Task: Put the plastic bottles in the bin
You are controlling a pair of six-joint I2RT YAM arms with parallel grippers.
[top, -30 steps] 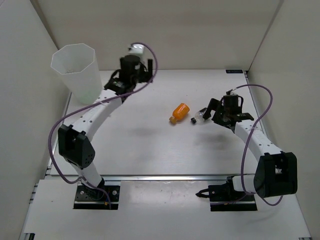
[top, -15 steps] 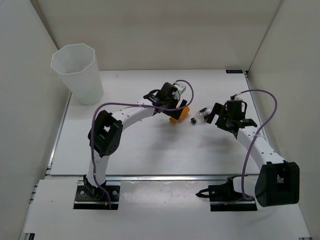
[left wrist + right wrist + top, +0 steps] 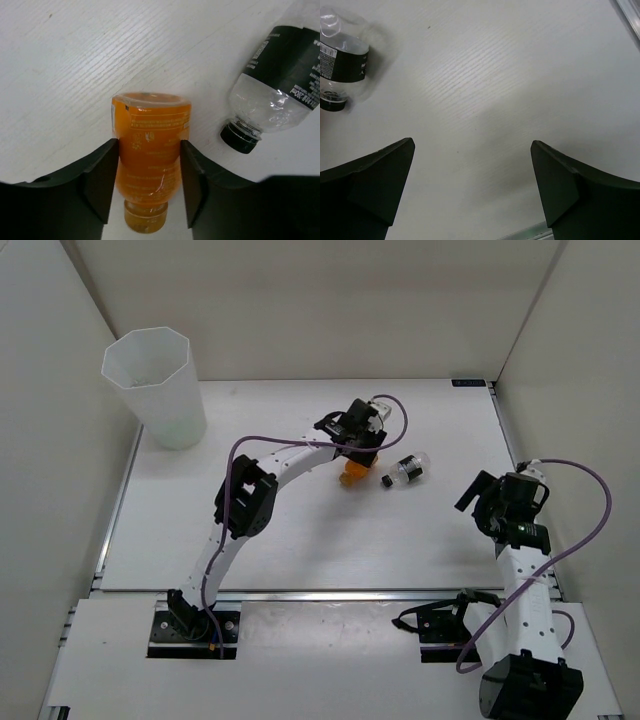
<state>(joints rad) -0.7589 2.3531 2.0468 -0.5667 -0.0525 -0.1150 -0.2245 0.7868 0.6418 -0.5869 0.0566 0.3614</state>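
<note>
Grasp step: the left gripper (image 3: pixel 148 167) flanks the orange bottle (image 3: pixel 150 127) lying mid-table, its jaws apparently touching both sides. The right gripper (image 3: pixel 472 167) stands wide and empty. Next: lift, then carry to the bin (image 3: pixel 160 405) at far left.

Overhead view faces down; wrist views close, downward; all share black-label bottle (image 3: pixel 405 471).

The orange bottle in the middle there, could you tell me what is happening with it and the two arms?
The left gripper has its fingers against both sides of the orange bottle, which lies on the table; it is not lifted yet. The right gripper hangs open over bare table, right of the clear black-labelled bottle. The bin stands at the far left corner.
</note>
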